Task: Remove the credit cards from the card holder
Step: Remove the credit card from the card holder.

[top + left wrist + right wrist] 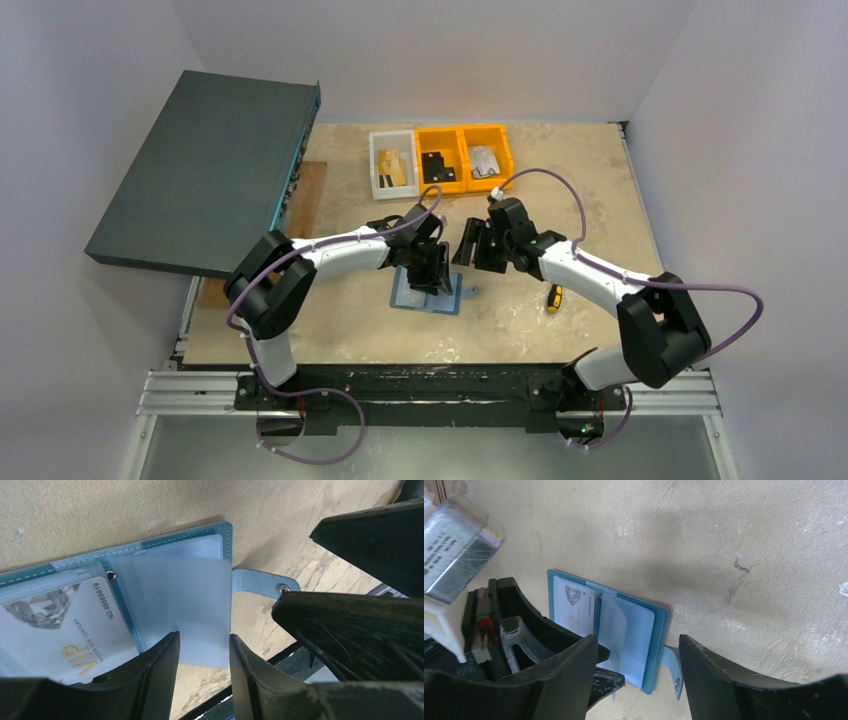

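The teal-blue card holder (428,297) lies open on the table. In the left wrist view its rim (227,530) and snap strap (260,582) show. A silvery-grey card marked VIP (50,630) sits in its left pocket, also seen in the right wrist view (574,607). A clear sleeve (185,600) stands up from the spine. My left gripper (204,645) is open just above the holder, its jaws on either side of that sleeve's lower edge. My right gripper (638,639) is open and empty, hovering just off the holder's back right corner.
A large dark teal flat box (205,170) lies at the back left over a wooden board (305,200). A white bin (375,165) holds a gold-tan card; two orange bins (462,160) stand beside it. A small yellow-black object (553,297) lies right of the holder.
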`<state>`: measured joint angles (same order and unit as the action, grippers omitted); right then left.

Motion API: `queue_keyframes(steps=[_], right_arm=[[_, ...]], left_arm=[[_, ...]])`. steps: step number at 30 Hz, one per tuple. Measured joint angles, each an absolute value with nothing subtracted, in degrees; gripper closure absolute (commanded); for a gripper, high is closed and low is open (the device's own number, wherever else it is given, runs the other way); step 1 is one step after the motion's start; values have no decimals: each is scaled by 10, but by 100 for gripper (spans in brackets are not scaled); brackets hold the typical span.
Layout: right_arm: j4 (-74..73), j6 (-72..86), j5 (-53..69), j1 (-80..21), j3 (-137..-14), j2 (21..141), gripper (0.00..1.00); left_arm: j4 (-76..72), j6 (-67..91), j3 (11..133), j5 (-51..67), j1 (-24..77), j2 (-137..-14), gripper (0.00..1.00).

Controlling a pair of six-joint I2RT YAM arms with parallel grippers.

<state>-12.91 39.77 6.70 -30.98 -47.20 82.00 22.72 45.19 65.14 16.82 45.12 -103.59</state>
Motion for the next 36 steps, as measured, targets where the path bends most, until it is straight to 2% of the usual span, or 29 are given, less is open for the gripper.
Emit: queue_keyframes(steps=[2, 5, 14, 21, 23, 29, 36], right_arm=[[-129, 398, 67, -309, -471, 820, 39], [-129, 397, 67, -308, -467, 820, 40], [-131, 396, 67, -307, -466, 820, 40], [-121, 397, 81, -307, -465, 820, 44], [-111, 402, 91, -308, -462, 820, 46], [-68, 427, 119, -335, -458, 840, 55], [-21, 454, 157, -375, -461, 919, 62]], left_arm=[[224, 452, 652, 173, 452, -1043, 52], [222, 452, 653, 178, 453, -1051, 51], [220, 452, 658, 185, 455, -1062, 51], [272, 437, 658, 126, 453, -990, 51], [285, 435, 656, 108, 449, -958, 53], [306, 425, 612, 49, 410, -889, 70], [306, 423, 564, 27, 392, -910, 77]])
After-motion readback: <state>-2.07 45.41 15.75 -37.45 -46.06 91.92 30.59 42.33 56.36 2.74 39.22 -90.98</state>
